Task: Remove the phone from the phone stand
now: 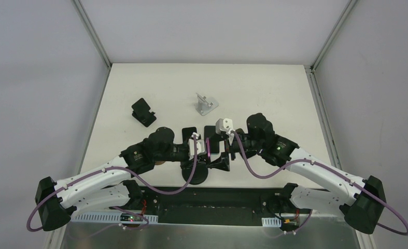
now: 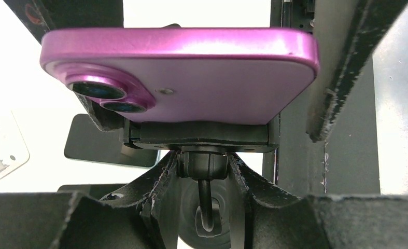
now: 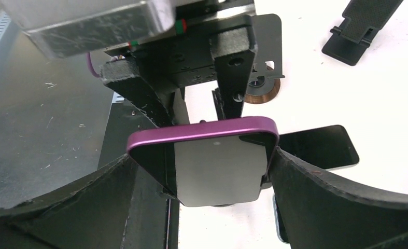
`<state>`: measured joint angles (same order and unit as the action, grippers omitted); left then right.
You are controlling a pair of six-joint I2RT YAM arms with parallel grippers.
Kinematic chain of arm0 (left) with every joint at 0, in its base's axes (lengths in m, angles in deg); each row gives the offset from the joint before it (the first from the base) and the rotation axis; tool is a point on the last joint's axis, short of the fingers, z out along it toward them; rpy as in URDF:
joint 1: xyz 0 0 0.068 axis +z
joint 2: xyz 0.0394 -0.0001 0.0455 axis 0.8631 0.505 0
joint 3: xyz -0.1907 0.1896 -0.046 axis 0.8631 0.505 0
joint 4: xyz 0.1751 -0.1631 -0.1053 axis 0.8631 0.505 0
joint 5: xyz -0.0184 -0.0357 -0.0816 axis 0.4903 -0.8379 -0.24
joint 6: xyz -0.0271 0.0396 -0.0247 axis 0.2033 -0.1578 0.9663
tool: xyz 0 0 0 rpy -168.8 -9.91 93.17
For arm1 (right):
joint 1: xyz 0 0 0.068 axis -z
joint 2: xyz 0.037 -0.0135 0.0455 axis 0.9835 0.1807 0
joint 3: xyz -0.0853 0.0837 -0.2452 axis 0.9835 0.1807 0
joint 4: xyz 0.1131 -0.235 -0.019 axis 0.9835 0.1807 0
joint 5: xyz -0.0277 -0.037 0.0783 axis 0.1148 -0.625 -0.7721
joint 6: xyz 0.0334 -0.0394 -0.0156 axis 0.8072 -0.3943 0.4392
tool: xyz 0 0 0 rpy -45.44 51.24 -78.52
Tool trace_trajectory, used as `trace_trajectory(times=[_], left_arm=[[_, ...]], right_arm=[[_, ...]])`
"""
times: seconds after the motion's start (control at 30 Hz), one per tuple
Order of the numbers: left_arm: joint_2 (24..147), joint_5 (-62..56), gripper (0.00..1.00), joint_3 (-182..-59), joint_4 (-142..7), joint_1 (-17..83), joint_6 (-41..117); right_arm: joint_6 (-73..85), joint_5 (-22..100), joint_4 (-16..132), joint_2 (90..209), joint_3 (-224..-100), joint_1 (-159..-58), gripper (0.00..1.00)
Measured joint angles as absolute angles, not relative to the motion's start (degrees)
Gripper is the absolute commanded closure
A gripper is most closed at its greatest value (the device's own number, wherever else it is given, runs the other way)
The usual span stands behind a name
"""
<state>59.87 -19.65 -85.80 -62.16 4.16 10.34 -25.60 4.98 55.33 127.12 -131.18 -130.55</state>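
Left gripper [image 2: 201, 165], mine, pinches the neck of the phone stand [image 2: 201, 136] at the worktop's [image 1: 165, 83] near edge, midway along; right gripper [image 3: 204, 155] straddles the phone [image 3: 217, 174] seated in its cradle, spread wide; closing off-centre could tip the stand or let it slip, I judge; glossy purple shell, twin lenses, dark screen.

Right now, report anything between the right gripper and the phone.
Nothing visible does. The open right gripper straddles the phone, a jaw beside each edge; the phone stand holds it only from behind.
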Motion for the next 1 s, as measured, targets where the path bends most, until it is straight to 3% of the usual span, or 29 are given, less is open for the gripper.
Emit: trace_trajectory(times=[1.0], left_arm=[[59.94,-20.02,1.0,-85.8,-62.18,4.16,10.34]], right_arm=[[-25.2,3.38,53.1,128.91,-132.34,-131.23,0.05]])
